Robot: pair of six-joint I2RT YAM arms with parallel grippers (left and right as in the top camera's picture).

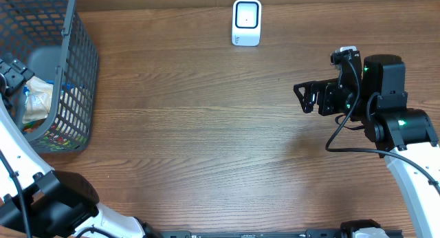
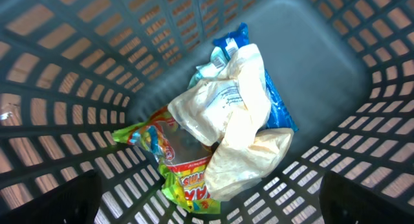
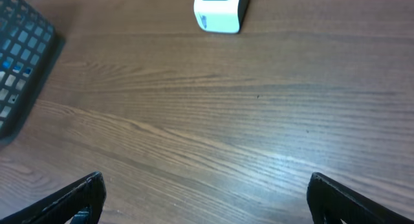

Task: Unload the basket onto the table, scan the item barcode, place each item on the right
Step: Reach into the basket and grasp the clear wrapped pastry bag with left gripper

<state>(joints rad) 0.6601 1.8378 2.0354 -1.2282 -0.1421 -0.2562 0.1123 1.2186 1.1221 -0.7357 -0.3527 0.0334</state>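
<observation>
At the bottom of the grey basket, left edge of table: three soft packets in a loose heap. Top: cream wrapper, crumpled, matte, folded over itself; block of small dark print on it, too fine to read. Beneath and to one side: blue packet, glossy film, crimped white-and-blue end poking out at the top. Lowest: snack packet, shiny green and yellow with a red band carrying white lettering, not legible; a cartoon-like graphic shows near its upper edge. Barcode visible on the white-and-blue end. Basket is moulded plastic, open rectangular lattice walls, solid smooth floor. Left gripper hangs inside the basket above the heap, jaws spread wide, dark fingertips at either lower corner of the wrist view, touching nothing. Scanner: small white rounded box, pale window in a dark frame, standing at the far edge of the table, well apart from the basket. Table is brown wood-grain, slight sheen. Right gripper over bare wood on the right side, jaws released, empty.
</observation>
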